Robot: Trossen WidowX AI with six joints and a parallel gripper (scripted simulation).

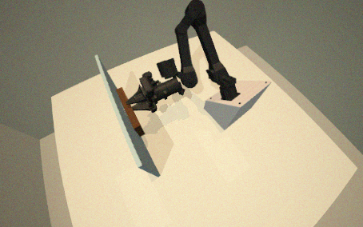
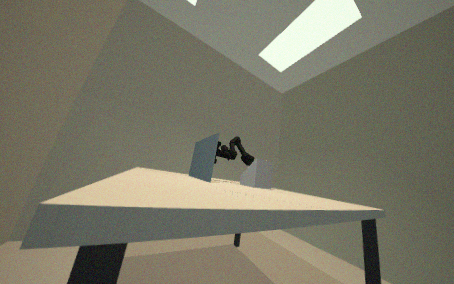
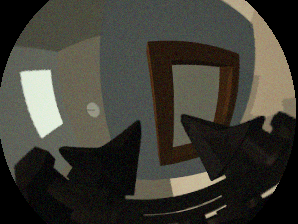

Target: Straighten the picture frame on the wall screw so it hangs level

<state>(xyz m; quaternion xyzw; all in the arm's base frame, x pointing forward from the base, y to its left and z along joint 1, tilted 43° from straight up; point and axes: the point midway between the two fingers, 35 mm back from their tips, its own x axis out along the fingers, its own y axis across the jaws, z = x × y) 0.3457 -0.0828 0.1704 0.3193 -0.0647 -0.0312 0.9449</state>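
Note:
The brown picture frame [image 1: 133, 116] [image 3: 161, 100] hangs on the blue-grey upright panel [image 1: 149, 165] [image 2: 204, 157] [image 3: 125, 75]. In the wrist view its top bar slopes down to the right and its left bar leans, but the slanted view does not show surely which side is high. The screw and notched strip are hidden. My gripper [image 1: 130, 105] [image 3: 161, 120] is open, its fingertips close to the frame's front. In the wrist view the left bar appears between the fingertips; the right finger overlaps the frame's opening. Whether they touch the frame, I cannot tell.
The panel stands on the pale table top [image 1: 240, 192] [image 2: 150, 192]. The arm's wedge-shaped base block [image 1: 216, 113] stands across from it. A round pale disc [image 3: 93, 110] shows on the room wall, left of the panel in the wrist view.

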